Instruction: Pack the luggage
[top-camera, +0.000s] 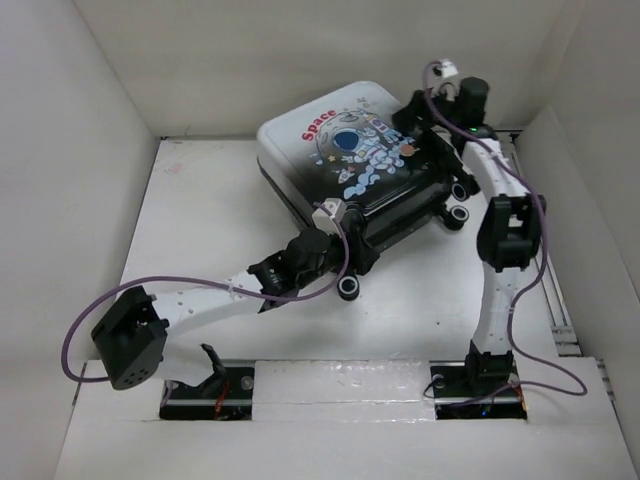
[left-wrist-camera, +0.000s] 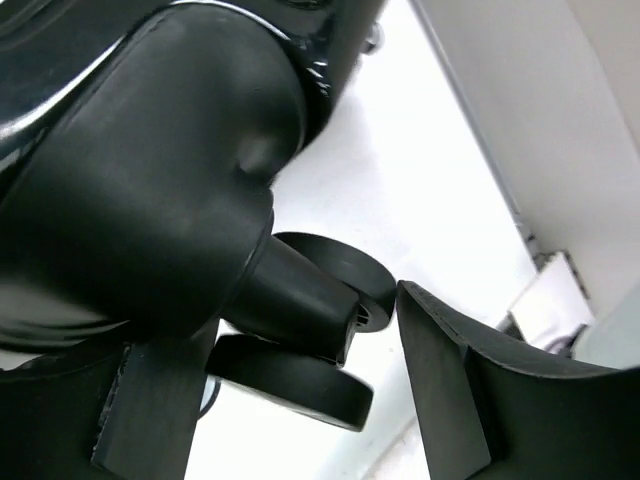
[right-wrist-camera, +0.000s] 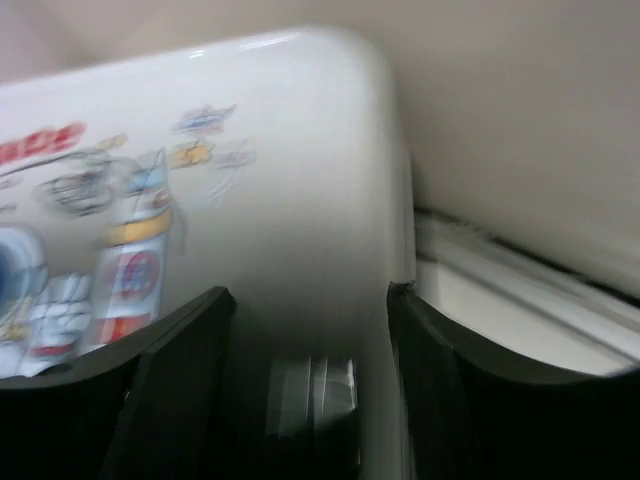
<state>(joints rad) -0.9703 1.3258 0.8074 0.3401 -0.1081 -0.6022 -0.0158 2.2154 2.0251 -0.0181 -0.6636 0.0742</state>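
Top external: luggage (top-camera: 340, 150), closed, print up, flat at the far middle of your table (top-camera: 200, 230). Your left gripper (top-camera: 338, 222): jaws apart around a caster wheel (left-wrist-camera: 300, 385) (near corner). Your right gripper (top-camera: 425, 115): jaws apart, straddling the far right edge.

- Left arm (top-camera: 205, 300): white links between bulky black joint housings.
- Right arm (top-camera: 497, 305): the same white-and-black build, with a small green light (top-camera: 470, 128) near its wrist.
- Purple cables (top-camera: 70, 348) run in loose loops along both arms.
- Bases (top-camera: 480, 382): black mounting blocks.
- Jaws: matte black wedges with curved inner faces.
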